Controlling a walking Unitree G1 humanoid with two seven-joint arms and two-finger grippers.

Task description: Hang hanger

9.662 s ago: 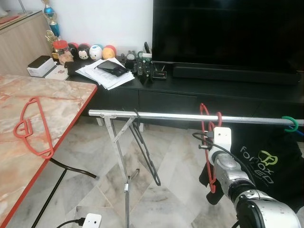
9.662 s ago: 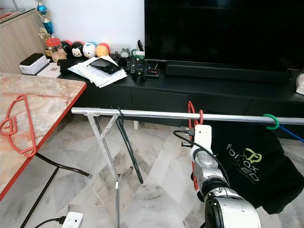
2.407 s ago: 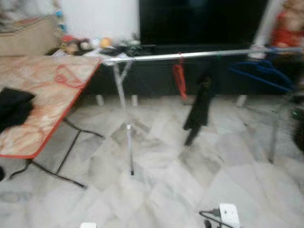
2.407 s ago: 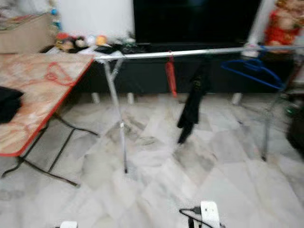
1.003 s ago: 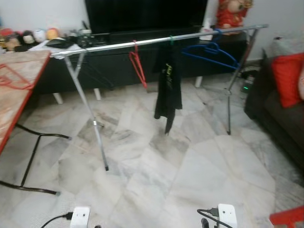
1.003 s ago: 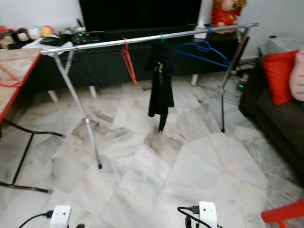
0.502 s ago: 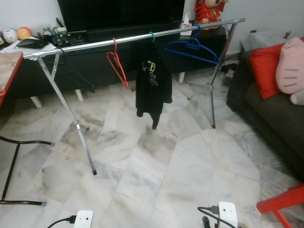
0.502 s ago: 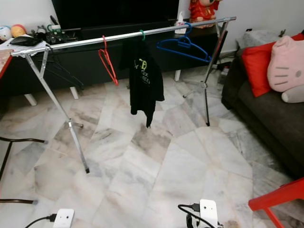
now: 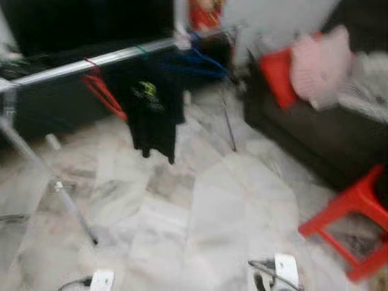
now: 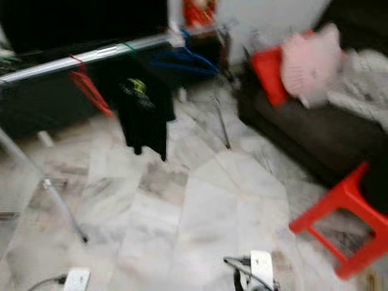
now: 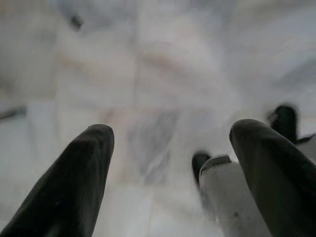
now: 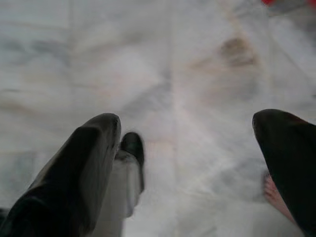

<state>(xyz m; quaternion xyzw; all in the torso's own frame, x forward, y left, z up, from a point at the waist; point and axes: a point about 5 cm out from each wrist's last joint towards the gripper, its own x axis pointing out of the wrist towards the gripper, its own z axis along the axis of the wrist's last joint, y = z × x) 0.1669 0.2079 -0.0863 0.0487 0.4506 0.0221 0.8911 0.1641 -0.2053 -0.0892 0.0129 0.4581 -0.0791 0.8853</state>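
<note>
Over the pale marble floor (image 11: 163, 59), the left gripper (image 11: 168, 148) hangs with its two black fingers (image 11: 74, 182) spread wide apart and nothing between them; a white, blurred part of the robot shows just beside one finger. The right gripper (image 12: 187, 148) hangs likewise above the same veined tiles, its fingers (image 12: 84, 168) parted widely and empty.

Farther out, in the head views, all is smeared by motion. The floor runs in large grey-white slabs to a silver clothes rail (image 9: 91, 63) on slanted legs. On the rail hangs the red hanger (image 9: 103, 94), next to it a black garment (image 9: 151, 118) on a green hook, and beyond that a blue hanger (image 9: 203, 60). Behind the rail stands a dark low cabinet. To the robot's right is a dark sofa (image 9: 315, 133) with a red cushion (image 9: 279, 70) and a pink plush pillow (image 9: 321, 57); a red stool (image 9: 351, 218) stands on the floor before it. The white ends of the robot's two arms show at the near edge.

Against half a second ago, the whole view has swung rightward: the rail now sits farther left, the sofa and stool take more of the frame, and the blur is heavier.

The garment bears a yellow-green print, too blurred to read.
</note>
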